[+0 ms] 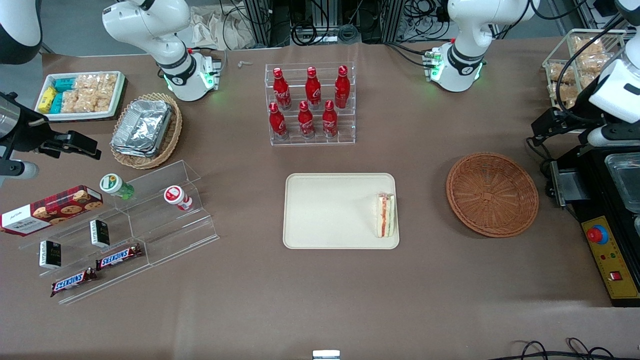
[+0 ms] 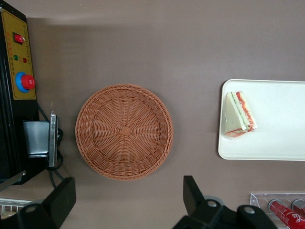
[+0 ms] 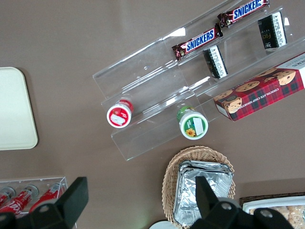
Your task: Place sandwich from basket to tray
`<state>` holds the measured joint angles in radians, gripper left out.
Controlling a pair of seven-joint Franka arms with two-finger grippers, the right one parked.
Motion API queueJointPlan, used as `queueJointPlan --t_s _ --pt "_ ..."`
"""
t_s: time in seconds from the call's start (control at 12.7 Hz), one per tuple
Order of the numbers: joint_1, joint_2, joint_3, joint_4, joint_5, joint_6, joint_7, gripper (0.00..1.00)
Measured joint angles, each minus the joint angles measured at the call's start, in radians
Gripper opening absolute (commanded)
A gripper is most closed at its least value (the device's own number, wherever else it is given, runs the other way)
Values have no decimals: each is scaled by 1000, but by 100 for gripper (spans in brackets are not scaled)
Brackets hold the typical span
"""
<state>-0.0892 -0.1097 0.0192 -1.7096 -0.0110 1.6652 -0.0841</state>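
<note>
Brown table (image 1: 320, 290), mid-area: tray (image 1: 330, 210) holds sandwich (image 1: 386, 215) standing upright at its edge nearest basket (image 1: 492, 194). Basket toward working arm's table end. Gripper (image 2: 128, 200) raised above basket, jaws wide apart, holding nothing.

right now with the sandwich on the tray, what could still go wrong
The sandwich stands close to the rim of the tray at the basket's end, so a nudge to the tray could slide it against that rim or off. The tool hangs open high above the empty basket; a low sweep from there might catch the basket's rim. The black control box stands beside the basket, so a wide swing could clip it.
</note>
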Motion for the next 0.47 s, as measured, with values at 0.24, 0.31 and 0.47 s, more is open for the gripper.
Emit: queueJointPlan --t_s 0.24,0.31,0.47 --pt "4 0 0 1 5 -37 10 100" --pt "4 0 0 2 16 -52 33 100" --pt "4 0 0 3 31 -66 70 100"
